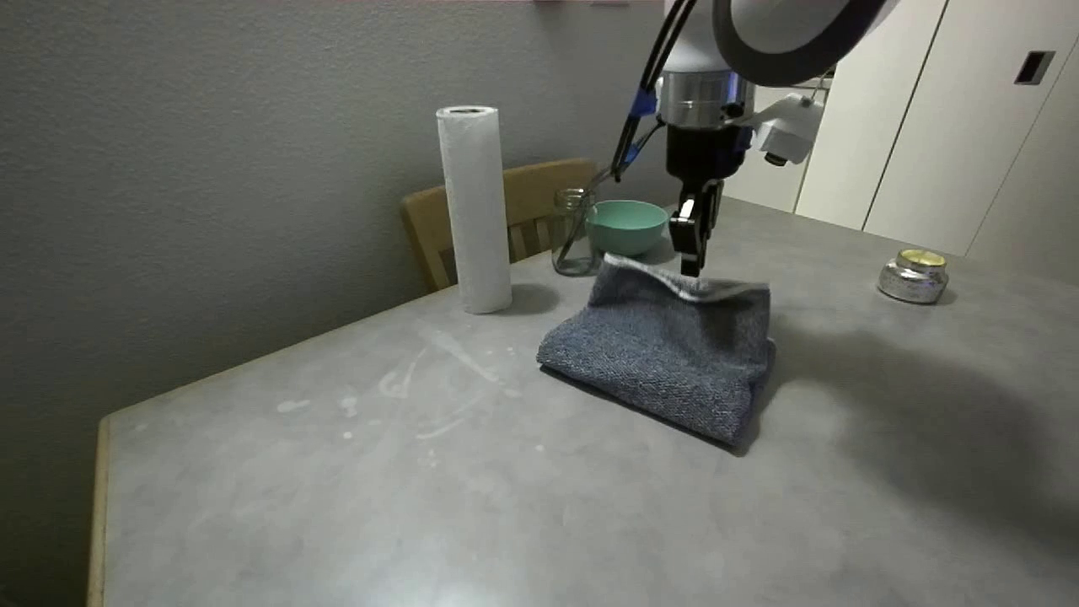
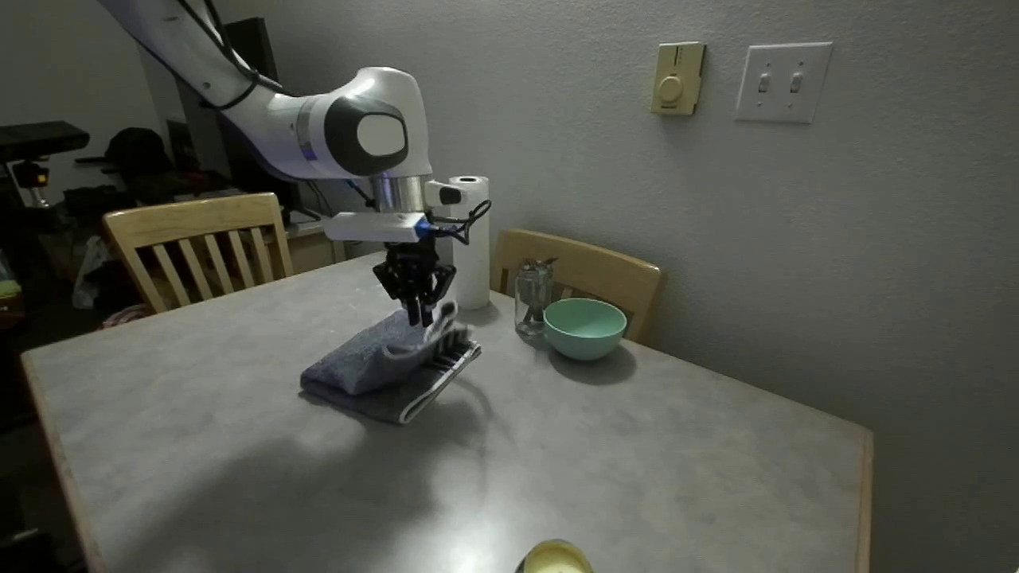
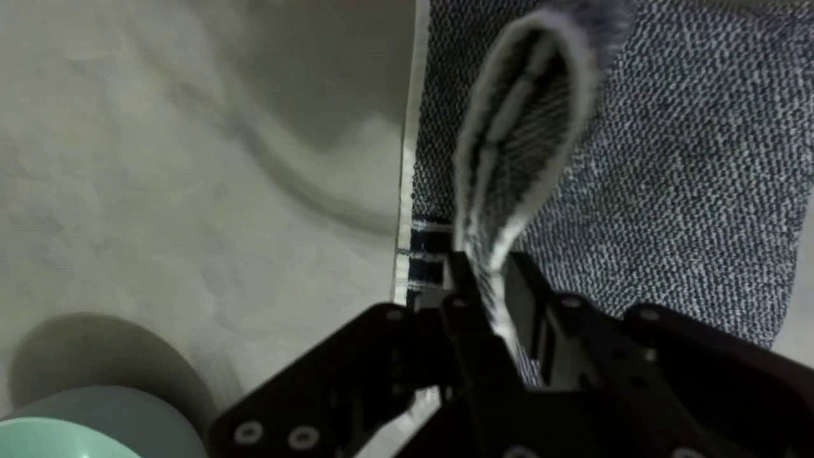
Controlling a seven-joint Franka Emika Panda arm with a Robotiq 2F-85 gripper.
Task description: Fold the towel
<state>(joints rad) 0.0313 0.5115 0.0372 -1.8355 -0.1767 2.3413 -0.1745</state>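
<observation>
The dark grey towel (image 1: 649, 362) lies folded on the table in both exterior views (image 2: 350, 370), with its upper layer's white edge standing up in a wavy fold. In the wrist view the towel (image 3: 687, 159) fills the right side. Its raised edge forms a blurred loop, and the striped band shows at the lower layer's edge. My gripper (image 1: 691, 268) points down just above the raised edge. In the wrist view my gripper (image 3: 488, 259) has its fingers a little apart, with the towel edge between them and a gap beside the right finger pad. Part of the towel is hidden behind the fingers.
A green bowl (image 1: 626, 229) and a glass jar (image 1: 576, 240) with utensils stand behind the towel. A white paper-towel roll (image 1: 475, 211) stands near the wall-side table edge. A small silver candle (image 1: 915, 278) stands on the table. Wooden chairs (image 2: 199, 215) stand along the table edge.
</observation>
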